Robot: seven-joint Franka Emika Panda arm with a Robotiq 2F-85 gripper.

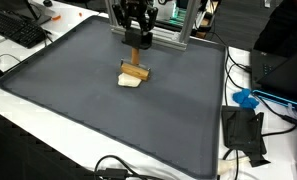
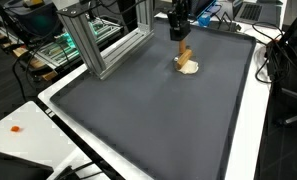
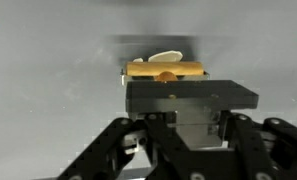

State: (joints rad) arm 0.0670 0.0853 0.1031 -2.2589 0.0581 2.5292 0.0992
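A dark grey mat (image 1: 88,120) with a raised rim covers most of a white table (image 2: 13,150). A black cable (image 1: 113,165) curls at the mat's near edge. Off to the side on the table lie a black device (image 1: 243,130) and, beyond it, a blue thing (image 1: 246,98).

Toward the far side of the mat, a pale piece (image 1: 131,83) lies flat with the wooden head of a hand roller on top of it. Right above them hangs the gripper (image 1: 138,38), its jaws pressed in on a black mount from which the roller's wooden handle runs down to the head. Behind it stand an aluminium frame (image 1: 173,35) and, in the far corner, a keyboard (image 1: 18,30).

Both exterior views show orange bits (image 2: 15,128) on the table and green past the frame. There the handle and head of the one wooden roller show at the pale piece. The wrist view shows only bare mat and the wooden roller in a metal frame, beyond the black mount in the fingers, with the pale piece peeking out behind it.
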